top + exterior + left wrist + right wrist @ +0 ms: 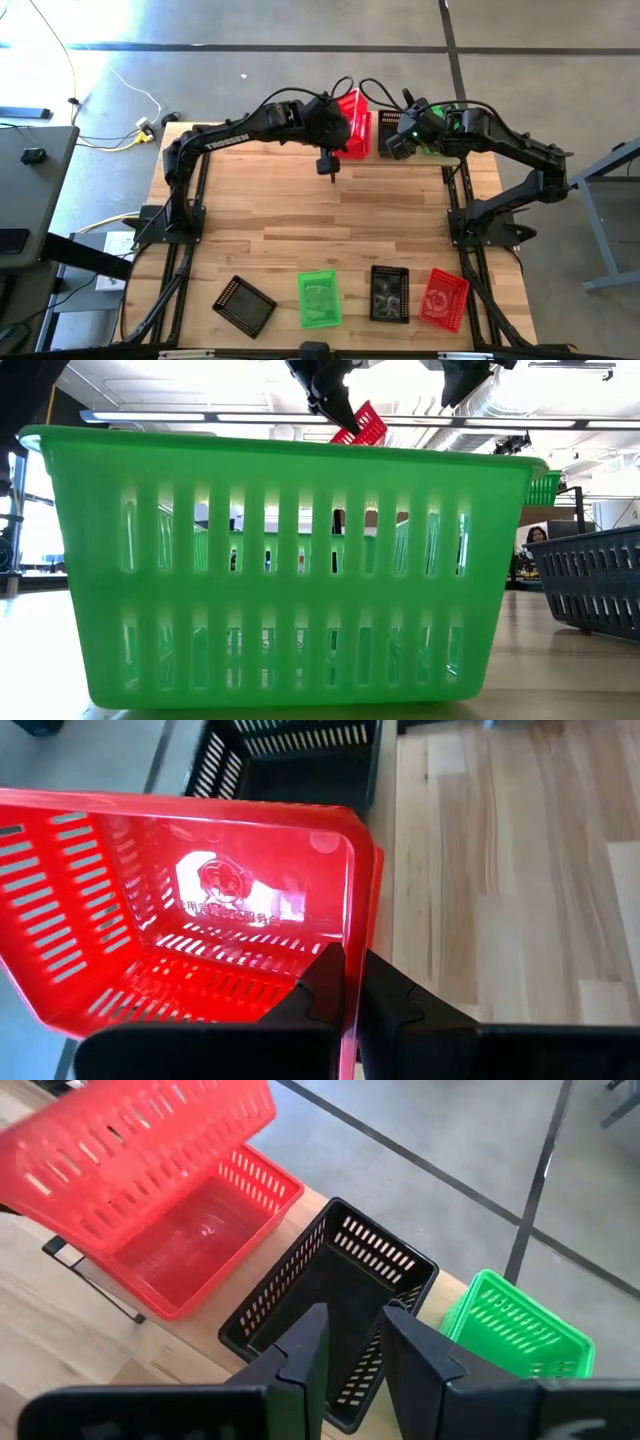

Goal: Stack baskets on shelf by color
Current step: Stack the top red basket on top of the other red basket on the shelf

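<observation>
At the near edge of the wood-plank tabletop [300,220], from left to right, lie a black basket [244,303] turned askew, a green basket [319,298], a second black basket [389,293] and a red basket [444,298], all well apart from the arms. In the low view the green one fills most of the frame.

At the far edge, the left gripper [350,982] is clamped on the wall of a tilted red basket [180,910], one finger inside the wall and one outside; this basket is held in the air over another red basket [205,1240] that sits on the shelf [90,1275].

Just beside that, in the middle of the shelf, stands a black basket [330,1295]. The right gripper [352,1345] hangs above its rim with the jaws narrowly parted and nothing between them. Further right on the shelf, touching or just beside the black one, is a green basket [515,1330]
</observation>
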